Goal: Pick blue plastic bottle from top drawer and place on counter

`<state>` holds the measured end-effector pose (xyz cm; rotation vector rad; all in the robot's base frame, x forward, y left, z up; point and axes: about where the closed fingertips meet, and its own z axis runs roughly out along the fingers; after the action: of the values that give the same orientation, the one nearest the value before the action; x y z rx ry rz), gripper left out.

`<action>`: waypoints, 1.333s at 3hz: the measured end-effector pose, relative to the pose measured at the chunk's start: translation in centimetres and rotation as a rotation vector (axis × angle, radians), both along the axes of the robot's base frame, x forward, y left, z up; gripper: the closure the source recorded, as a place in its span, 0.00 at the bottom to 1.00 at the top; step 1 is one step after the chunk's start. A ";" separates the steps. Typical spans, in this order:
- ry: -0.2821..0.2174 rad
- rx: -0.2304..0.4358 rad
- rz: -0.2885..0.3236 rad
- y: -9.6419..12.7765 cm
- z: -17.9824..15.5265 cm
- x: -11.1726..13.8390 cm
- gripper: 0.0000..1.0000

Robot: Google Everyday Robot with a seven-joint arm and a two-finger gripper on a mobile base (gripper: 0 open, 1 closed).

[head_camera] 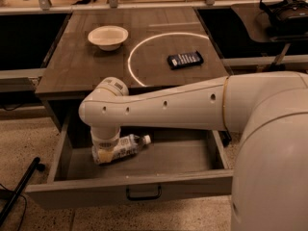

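The top drawer [144, 186] stands pulled open below the counter [72, 66]. The blue plastic bottle [129, 145] lies on its side on the drawer floor at the left, its white cap pointing right. My white arm reaches across from the right and down into the drawer. The gripper [105, 153] is straight over the bottle's left end, mostly hidden under the wrist.
A cream bowl [108, 36] sits at the back left of the counter, and a flat dark blue packet [185, 59] lies inside the white arc. Dark side shelves flank the counter. A black pole [19, 189] lies on the floor at the left.
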<state>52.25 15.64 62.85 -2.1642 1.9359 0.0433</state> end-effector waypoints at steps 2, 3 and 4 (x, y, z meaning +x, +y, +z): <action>0.000 0.000 0.000 0.0 0.0 0.0 1.00; 0.000 0.000 0.000 0.0 0.0 0.0 1.00; -0.013 -0.005 -0.006 -0.6 1.3 -0.3 1.00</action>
<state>51.91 15.09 64.17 -2.1572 1.9371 0.0235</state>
